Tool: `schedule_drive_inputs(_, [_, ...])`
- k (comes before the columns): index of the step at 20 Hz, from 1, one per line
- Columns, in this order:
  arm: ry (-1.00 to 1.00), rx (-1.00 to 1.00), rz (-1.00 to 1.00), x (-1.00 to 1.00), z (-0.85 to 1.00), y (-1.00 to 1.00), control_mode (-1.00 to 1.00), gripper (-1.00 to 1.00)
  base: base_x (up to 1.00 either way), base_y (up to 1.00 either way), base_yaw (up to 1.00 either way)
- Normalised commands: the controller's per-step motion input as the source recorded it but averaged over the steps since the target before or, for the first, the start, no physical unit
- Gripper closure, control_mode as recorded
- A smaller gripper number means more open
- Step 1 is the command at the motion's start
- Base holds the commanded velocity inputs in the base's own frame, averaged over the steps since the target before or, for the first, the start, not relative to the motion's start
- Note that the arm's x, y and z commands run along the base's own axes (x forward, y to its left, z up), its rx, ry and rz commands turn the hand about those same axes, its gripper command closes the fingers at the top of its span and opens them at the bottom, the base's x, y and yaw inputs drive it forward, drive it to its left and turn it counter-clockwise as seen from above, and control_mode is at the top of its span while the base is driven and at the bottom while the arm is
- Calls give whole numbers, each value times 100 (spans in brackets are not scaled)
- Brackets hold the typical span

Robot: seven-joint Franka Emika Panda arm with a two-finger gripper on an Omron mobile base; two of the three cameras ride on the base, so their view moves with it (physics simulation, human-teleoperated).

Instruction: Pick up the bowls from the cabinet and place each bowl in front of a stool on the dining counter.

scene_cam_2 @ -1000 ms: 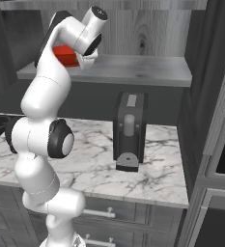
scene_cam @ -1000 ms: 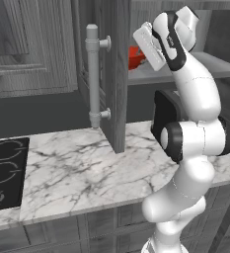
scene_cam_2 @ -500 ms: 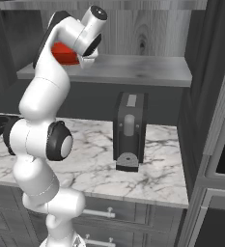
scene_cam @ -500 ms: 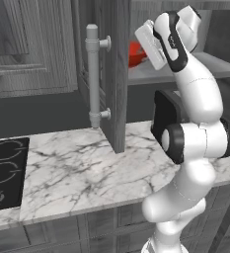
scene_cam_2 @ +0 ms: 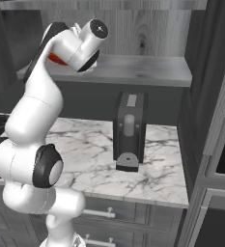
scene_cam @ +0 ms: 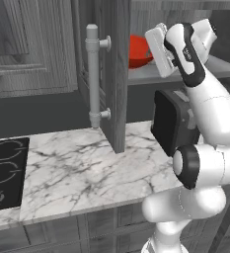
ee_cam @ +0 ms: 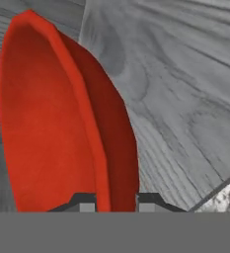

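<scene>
The glossy red bowl is tilted over the grey woodgrain shelf inside the cabinet. My gripper is shut on its rim, one fingertip inside the bowl and one outside. From the left base view the red bowl shows past the open cabinet door, right by my hand. A sliver of the bowl peeks out behind my wrist in the right base view, above the shelf.
The open door's pale bar handle juts out left of my arm. A black coffee machine stands on the marble worktop below the shelf. A black cooktop lies at the far left.
My hand has turned slightly with the red bowl in its grip, and the bowl sits a little higher over the shelf. The base has not moved.
</scene>
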Motion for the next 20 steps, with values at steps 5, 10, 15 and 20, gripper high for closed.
schedule_drive_inputs(5, [0, 0, -2, -69, -1, -19, -100, 100, 0, 0, 0])
schedule_drive_inputs(10, [3, 0, -7, -97, 9, -33, -100, 100, 0, 0, 0])
schedule_drive_inputs(15, [11, 0, -7, -92, 14, -41, -100, 100, 0, 0, 0])
schedule_drive_inputs(20, [18, 0, -2, -100, 2, -48, -100, 100, 0, 0, 0])
